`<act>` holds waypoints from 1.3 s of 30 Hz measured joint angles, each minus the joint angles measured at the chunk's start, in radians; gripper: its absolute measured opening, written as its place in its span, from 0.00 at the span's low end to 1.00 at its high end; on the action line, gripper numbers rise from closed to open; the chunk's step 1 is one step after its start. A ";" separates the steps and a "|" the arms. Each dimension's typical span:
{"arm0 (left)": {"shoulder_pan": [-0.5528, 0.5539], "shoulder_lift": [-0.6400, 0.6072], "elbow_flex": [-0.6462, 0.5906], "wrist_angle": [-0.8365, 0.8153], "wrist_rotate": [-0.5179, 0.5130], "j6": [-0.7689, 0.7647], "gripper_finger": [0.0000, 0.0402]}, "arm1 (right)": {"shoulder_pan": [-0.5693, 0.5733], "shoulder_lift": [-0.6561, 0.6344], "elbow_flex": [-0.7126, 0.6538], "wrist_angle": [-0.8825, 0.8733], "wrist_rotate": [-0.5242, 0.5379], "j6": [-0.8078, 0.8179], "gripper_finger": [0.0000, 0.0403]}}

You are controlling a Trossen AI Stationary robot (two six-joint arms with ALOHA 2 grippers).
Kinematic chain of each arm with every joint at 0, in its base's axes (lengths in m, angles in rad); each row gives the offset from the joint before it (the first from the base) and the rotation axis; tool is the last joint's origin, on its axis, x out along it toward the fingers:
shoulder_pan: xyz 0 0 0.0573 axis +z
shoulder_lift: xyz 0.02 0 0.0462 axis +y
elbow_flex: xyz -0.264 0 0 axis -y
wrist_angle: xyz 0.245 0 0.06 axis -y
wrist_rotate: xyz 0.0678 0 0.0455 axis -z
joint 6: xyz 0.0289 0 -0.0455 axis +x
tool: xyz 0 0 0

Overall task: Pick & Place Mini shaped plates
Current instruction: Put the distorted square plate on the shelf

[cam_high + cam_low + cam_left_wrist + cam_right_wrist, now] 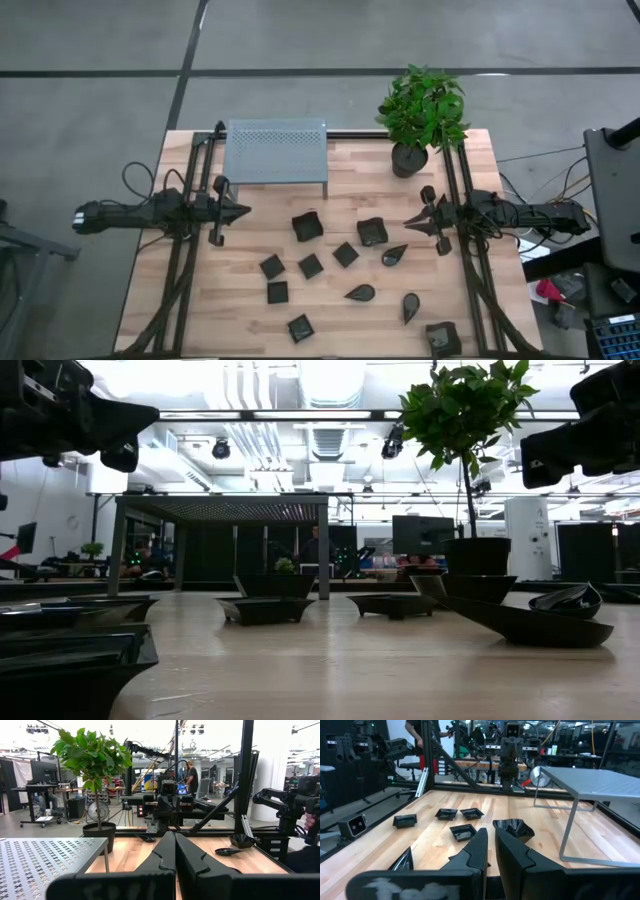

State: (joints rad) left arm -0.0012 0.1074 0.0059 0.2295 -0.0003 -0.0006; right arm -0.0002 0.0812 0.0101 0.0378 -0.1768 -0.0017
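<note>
Both arms wait at the sides: the left gripper (243, 210) pressed together, the right gripper (410, 224) nearly closed on nothing. Between them, the mini shaped plates (308, 226) lie scattered on the tabletop (350, 175), none yet picked.

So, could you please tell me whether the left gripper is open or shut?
Shut: the left gripper shows its two fingers pressed together with nothing between them.

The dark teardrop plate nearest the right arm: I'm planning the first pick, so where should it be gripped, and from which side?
Judging by the high view, grip the small dark teardrop-shaped plate across its rounded end, over the raised rim, coming straight down from above. It lies flat and alone on the wooden table, so there seems to be room for both fingers of the right claw.
</note>
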 joint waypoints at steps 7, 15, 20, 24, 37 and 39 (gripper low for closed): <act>0.000 0.000 0.000 0.000 0.000 0.000 0.00 | 0.000 0.000 0.000 0.024 -0.004 0.234 0.08; 0.000 0.000 0.000 0.000 0.000 0.000 0.00 | 0.000 0.000 0.000 0.116 0.002 0.506 0.08; 0.000 0.000 0.000 0.000 0.000 0.000 0.00 | 0.004 0.027 0.000 0.126 0.026 0.529 0.08; 0.000 0.000 0.000 0.000 0.000 0.000 0.00 | 0.004 0.091 0.000 0.130 0.078 0.487 0.08; 0.000 0.000 0.000 0.000 0.000 0.000 0.00 | 0.030 0.338 0.023 0.223 0.083 0.522 0.35; 0.000 0.000 0.000 0.000 0.000 0.000 0.00 | 0.043 0.375 0.038 0.258 0.084 0.518 0.38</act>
State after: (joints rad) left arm -0.0013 0.1074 0.0059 0.2298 -0.0002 -0.0009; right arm 0.0424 0.4562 0.0483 0.2961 -0.0931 0.5161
